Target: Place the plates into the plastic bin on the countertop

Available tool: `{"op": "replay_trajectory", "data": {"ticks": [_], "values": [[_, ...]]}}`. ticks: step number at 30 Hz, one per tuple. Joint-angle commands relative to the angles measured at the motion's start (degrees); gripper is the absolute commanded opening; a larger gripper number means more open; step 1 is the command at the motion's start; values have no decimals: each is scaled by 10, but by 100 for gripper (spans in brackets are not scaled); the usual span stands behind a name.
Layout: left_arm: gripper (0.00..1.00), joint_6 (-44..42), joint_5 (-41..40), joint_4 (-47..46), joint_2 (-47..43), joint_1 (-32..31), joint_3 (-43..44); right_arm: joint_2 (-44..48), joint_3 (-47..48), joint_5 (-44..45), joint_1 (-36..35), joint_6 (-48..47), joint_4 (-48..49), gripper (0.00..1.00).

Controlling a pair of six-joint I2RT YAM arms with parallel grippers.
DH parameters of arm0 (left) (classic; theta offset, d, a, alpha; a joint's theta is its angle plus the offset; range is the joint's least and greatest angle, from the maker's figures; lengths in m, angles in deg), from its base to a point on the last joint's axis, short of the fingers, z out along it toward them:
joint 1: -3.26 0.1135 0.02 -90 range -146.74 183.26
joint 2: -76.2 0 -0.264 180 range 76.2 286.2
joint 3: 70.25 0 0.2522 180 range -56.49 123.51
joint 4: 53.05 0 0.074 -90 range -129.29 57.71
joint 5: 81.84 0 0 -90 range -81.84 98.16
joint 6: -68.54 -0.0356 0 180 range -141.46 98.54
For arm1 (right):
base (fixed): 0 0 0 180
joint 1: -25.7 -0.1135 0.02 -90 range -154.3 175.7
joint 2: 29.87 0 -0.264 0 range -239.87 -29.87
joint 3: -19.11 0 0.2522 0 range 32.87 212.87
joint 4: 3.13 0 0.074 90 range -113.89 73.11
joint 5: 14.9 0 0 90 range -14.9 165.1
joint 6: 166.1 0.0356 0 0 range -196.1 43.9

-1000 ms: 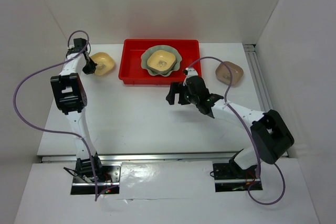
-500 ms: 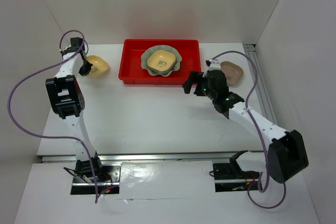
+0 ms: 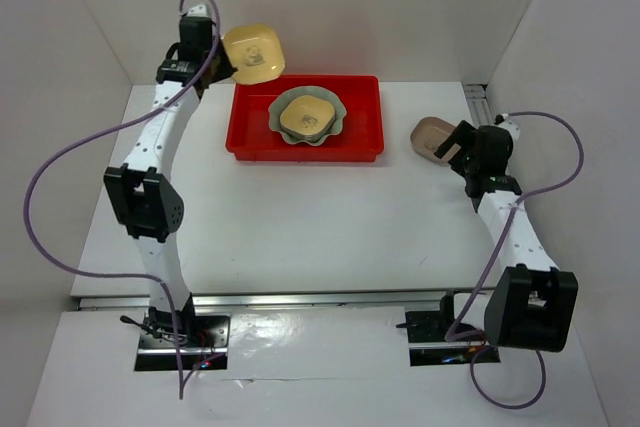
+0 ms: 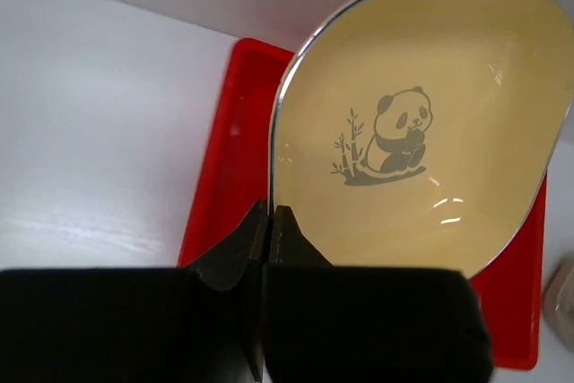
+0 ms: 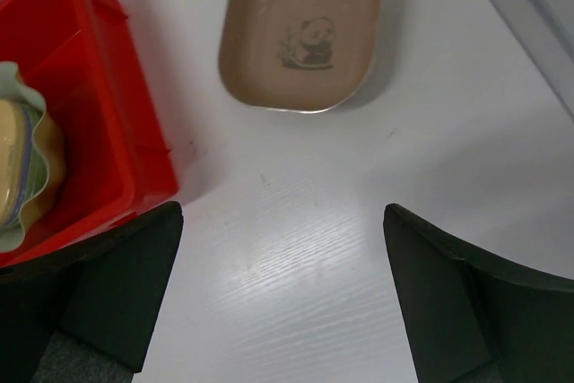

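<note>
Right wrist view: the right end effector [image 5: 282, 289] hangs open over the white tabletop [image 5: 296, 221], short of the brown dish [image 5: 300, 29] lying right of the red bin [image 5: 90, 105]. Inside the bin, a scalloped green dish [image 3: 337, 115] cradles a nested yellow dish [image 3: 305, 115]. Farthest back, the left end effector [image 4: 267, 221] pinches the rim of the raised yellow dish [image 4: 413, 132] above the bin's far-left corner.

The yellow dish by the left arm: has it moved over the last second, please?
Yes: the yellow dish was lifted from left of the red bin to its far-left corner, in the left end effector.
</note>
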Motion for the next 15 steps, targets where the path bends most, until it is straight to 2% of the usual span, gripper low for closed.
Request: {"op": "replay_trajectory", "data": {"ticks": [1,3,4,6,11,15], "values": [[0,-104,119,-31,80,-28,64,-20,12,-29,49,-5,2,100],[0,-138,150,-31,117,-38,116,-42,19,-47,62,-5,9,100],[0,-173,193,-37,148,-44,129,-42,19,-52,62,1,9,100],[0,-191,216,-44,172,-44,148,-42,19,-52,62,1,15,100],[0,-238,309,-88,206,-44,142,-42,19,-58,62,1,28,100],[0,-233,312,-103,248,-44,150,-68,30,-59,62,1,33,100]]}}
